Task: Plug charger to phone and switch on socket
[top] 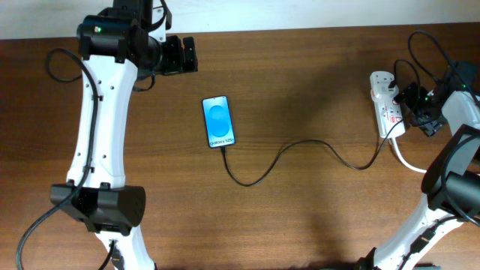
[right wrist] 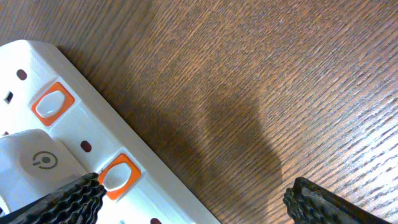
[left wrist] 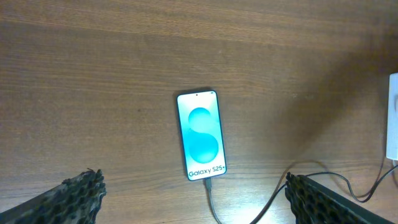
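Observation:
The phone [top: 219,121] lies flat in the middle of the table, blue screen lit; it also shows in the left wrist view [left wrist: 201,134]. The thin black charger cable [top: 300,146] runs from the phone's near end to the socket, its tip [left wrist: 208,183] in the phone's port. The socket [top: 384,103] is a white power strip at the right, with orange-framed switches [right wrist: 118,174] and a white adapter [right wrist: 37,163]. My left gripper [top: 180,54] is open, high at the back left. My right gripper [right wrist: 193,199] is open, one fingertip next to a switch.
The socket's thick white cord [top: 409,161] curves toward the right arm's base. Black arm cables [top: 427,52] loop at the back right. The left arm's base [top: 105,206] stands at the front left. Brown wood tabletop [top: 315,210].

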